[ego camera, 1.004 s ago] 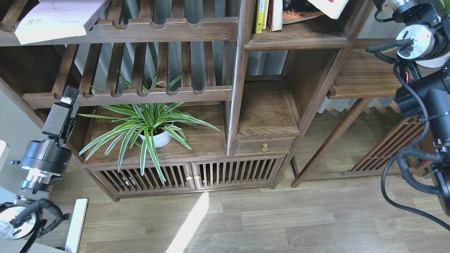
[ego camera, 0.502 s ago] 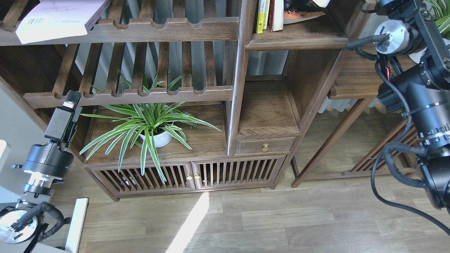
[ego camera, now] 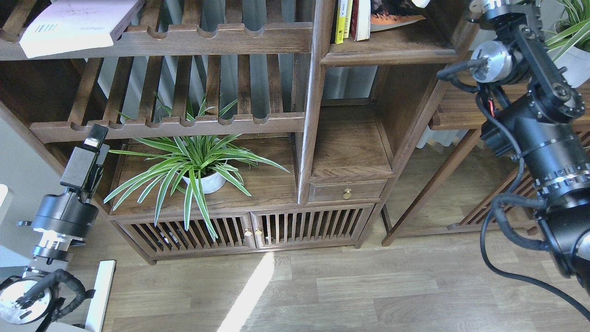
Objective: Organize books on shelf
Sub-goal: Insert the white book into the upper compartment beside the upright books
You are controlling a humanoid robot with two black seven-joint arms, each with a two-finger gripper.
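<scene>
Books: red paperback (ego camera: 396,14) lay on the shelf (ego camera: 392,48), upper centre; lilac-white paperback (ego camera: 78,23) upper left. Right pincer out of frame; left pincer (ego camera: 90,152) state indeterminable. Step: shelving, probably; next, standing books upright.

The shelf (ego camera: 392,48) carries upright spines and a leaning red book (ego camera: 394,16) at its top edge.

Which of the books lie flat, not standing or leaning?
The pale book with a barcode, flat on the slatted rack at top left. Also the dark, orange-patterned one, cover up beside the upright books in the narrow compartment.
</scene>
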